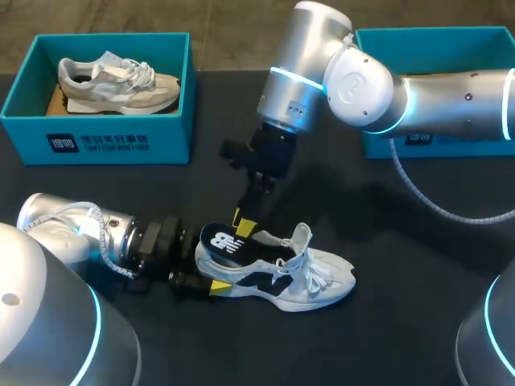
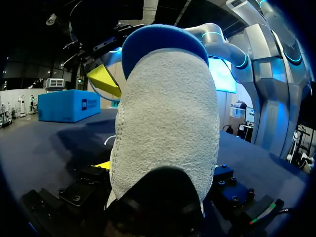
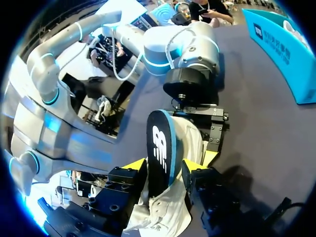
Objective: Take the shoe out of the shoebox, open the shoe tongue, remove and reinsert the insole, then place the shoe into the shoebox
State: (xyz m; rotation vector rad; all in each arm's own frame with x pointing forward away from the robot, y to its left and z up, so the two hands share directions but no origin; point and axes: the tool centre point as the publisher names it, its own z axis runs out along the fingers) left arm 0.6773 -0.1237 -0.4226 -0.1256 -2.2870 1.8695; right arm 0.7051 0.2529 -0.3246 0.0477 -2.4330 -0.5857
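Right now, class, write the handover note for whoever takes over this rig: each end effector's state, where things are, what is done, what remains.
Left end effector: shut on the shoe at its heel, on the table.
Right end effector: shut on the insole, heel end raised out of the shoe.
Left box holds another shoe; right box partly hidden.
Done: shoe out of its box.
To do: whether the insole is leaving or returning is unclear; seat it, then box the shoe.

A dark, matte tabletop (image 1: pixel 418 241) spreads under even light, with soft shadows lying across its plain black surface.
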